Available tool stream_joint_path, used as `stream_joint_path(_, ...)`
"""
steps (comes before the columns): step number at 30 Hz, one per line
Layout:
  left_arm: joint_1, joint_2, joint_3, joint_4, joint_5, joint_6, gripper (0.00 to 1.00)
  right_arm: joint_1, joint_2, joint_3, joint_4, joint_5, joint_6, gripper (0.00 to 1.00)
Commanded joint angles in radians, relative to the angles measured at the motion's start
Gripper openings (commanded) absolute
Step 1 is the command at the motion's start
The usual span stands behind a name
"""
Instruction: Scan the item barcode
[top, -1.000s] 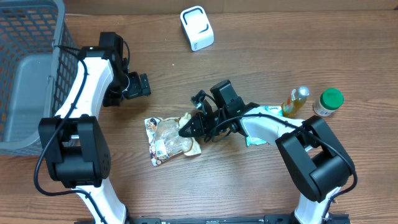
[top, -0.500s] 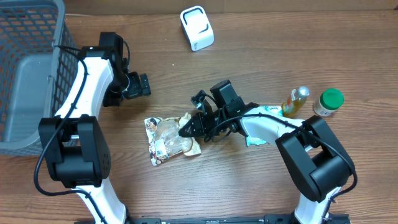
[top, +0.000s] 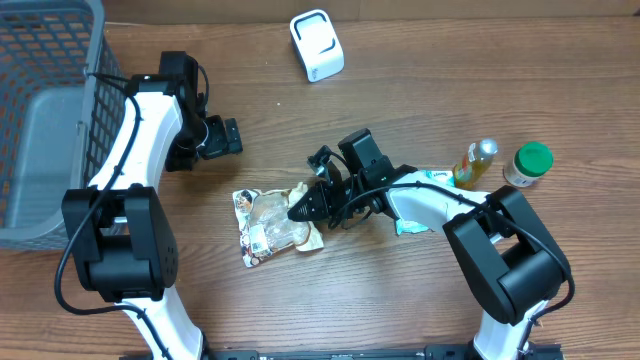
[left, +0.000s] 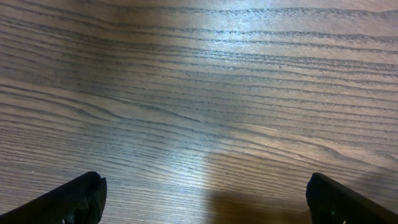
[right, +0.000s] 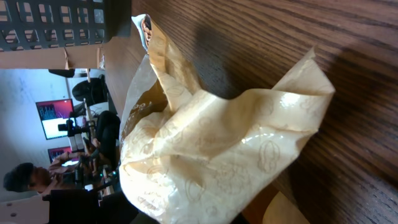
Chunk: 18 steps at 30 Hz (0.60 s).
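The item, a crinkled cream and clear snack bag (top: 268, 225), lies flat on the wooden table near the middle. My right gripper (top: 301, 208) is shut on the bag's right edge; in the right wrist view the bunched bag (right: 211, 155) fills the frame and hides the fingertips. A barcode shows in the overhead view. A white scanner (top: 317, 45) stands at the back of the table. My left gripper (top: 230, 137) hovers left of centre, open, over bare wood. Its two dark fingertips (left: 68, 202) sit far apart with nothing between them.
A grey mesh basket (top: 50, 60) occupies the far left. A yellow bottle (top: 475, 162) and a green-lidded jar (top: 528, 163) stand at the right. A teal packet (top: 408, 226) lies partly under my right arm.
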Motion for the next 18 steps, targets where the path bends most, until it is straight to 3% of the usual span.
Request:
stream_joint_path(1, -0.005, -0.022, 0.009, 0.001, -0.01, 0.019, 1.0, 0.002, -0.001, 0.004, 0.004, -0.006, -0.008, 0.09)
stream_joint_path(6, -0.005, -0.022, 0.009, 0.001, -0.01, 0.019, 1.0, 0.002, -0.001, 0.004, 0.004, -0.006, -0.008, 0.09)
stream_joint_path(9, -0.005, -0.022, 0.009, 0.001, -0.01, 0.019, 0.99, 0.002, -0.001, 0.004, 0.01, -0.006, -0.008, 0.04)
stream_joint_path(18, -0.005, -0.022, 0.009, 0.001, -0.01, 0.019, 1.0, 0.002, -0.001, 0.004, 0.003, -0.006, -0.008, 0.05)
